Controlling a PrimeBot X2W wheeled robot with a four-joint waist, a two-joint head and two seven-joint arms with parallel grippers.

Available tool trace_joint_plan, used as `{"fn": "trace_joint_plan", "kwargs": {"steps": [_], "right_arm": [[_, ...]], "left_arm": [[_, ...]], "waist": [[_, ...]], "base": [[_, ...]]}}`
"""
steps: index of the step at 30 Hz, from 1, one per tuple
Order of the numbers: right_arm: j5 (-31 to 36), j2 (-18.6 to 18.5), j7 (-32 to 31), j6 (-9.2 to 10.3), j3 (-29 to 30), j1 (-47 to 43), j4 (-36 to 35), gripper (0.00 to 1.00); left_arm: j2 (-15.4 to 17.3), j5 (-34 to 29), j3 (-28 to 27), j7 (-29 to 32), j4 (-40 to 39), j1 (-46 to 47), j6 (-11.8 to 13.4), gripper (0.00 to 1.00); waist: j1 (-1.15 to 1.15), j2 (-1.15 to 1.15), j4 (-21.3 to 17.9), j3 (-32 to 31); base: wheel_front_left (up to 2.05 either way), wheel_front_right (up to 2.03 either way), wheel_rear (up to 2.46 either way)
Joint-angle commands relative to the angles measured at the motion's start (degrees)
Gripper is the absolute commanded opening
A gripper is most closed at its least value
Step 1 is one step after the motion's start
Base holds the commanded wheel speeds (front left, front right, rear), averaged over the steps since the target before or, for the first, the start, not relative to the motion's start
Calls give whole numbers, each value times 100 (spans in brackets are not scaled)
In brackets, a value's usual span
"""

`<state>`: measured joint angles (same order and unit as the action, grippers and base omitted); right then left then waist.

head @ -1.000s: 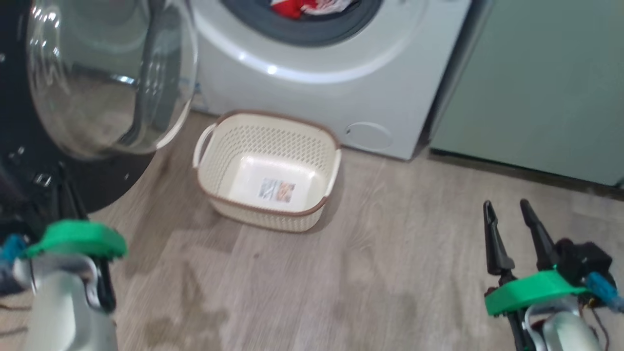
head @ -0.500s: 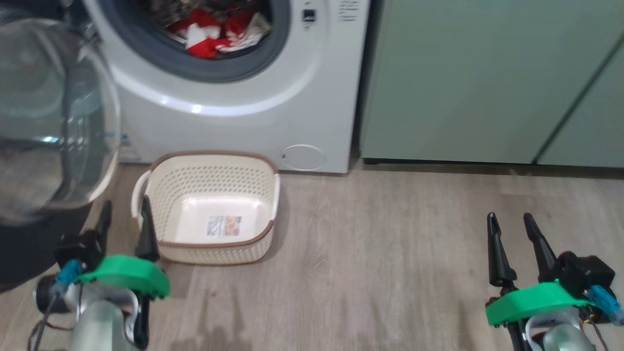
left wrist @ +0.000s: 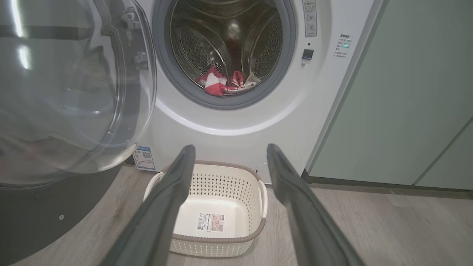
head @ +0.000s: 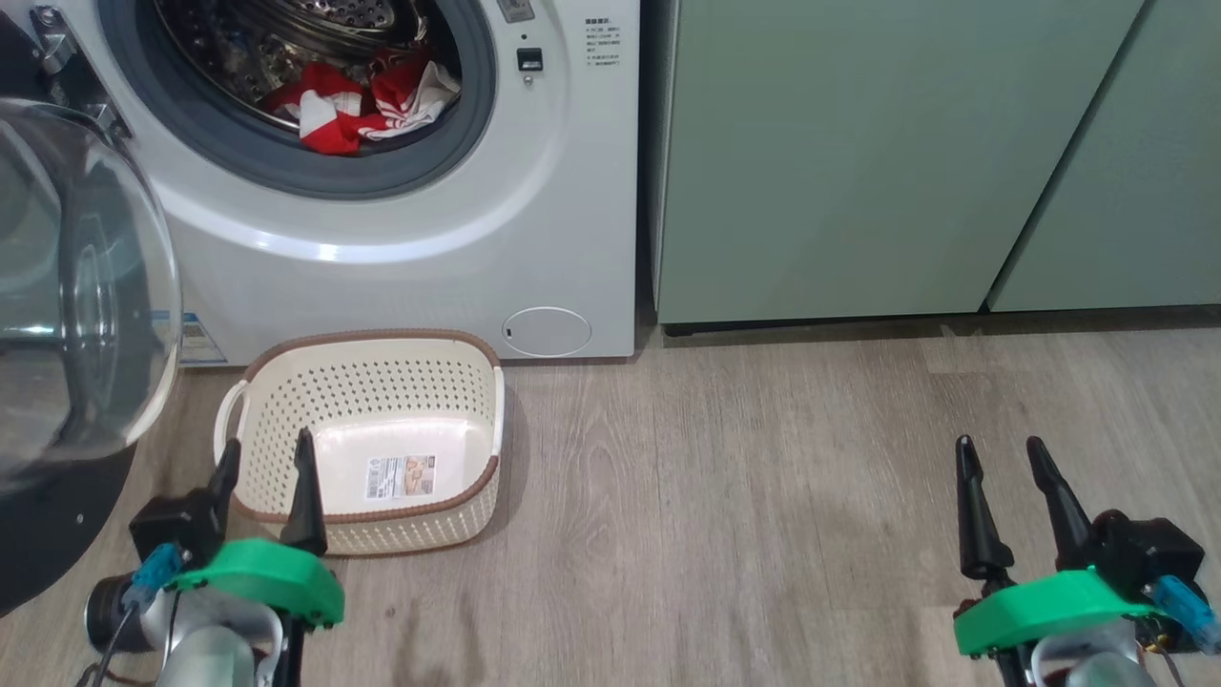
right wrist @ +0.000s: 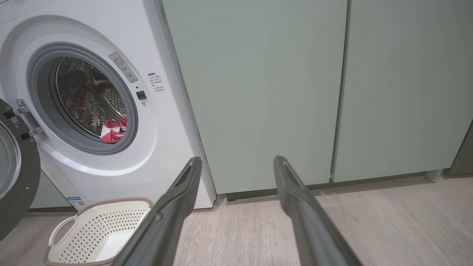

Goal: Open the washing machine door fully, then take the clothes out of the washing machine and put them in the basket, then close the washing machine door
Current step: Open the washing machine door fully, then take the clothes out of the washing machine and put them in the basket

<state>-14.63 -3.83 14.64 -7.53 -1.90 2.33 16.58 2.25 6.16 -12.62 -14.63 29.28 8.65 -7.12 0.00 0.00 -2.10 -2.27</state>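
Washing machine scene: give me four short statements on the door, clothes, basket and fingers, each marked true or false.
1. The washing machine door stands open. True.
2. The clothes lie in the basket. False: they lie in the drum; the basket holds none.
3. The left gripper has its fingers shut on a garment. False: the fingers stand apart, holding nothing.
4. The basket stands on the floor before the washing machine. True.
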Motion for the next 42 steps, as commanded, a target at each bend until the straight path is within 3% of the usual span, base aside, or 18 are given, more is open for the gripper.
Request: {"fn": "trace_joint_plan", "kwargs": {"steps": [1,24,42], "right_arm": [[17,-41,36,4,-121,116,-203,100],[9,16,36,4,-129,133,-202,100],[3,35,36,4,-162,192,-191,100]], "left_arm": [[136,-5,-130,-37,-169,206,-29,100],[330,377,307,-37,-439,183,-36,100],[429,605,589,-37,-299,295,-36,100]], "waist": [[0,0,14,-6],[0,0,140,18],[0,0,165,171]], "base": [[0,0,0],[5,-5,0],[174,-174,0]]}}
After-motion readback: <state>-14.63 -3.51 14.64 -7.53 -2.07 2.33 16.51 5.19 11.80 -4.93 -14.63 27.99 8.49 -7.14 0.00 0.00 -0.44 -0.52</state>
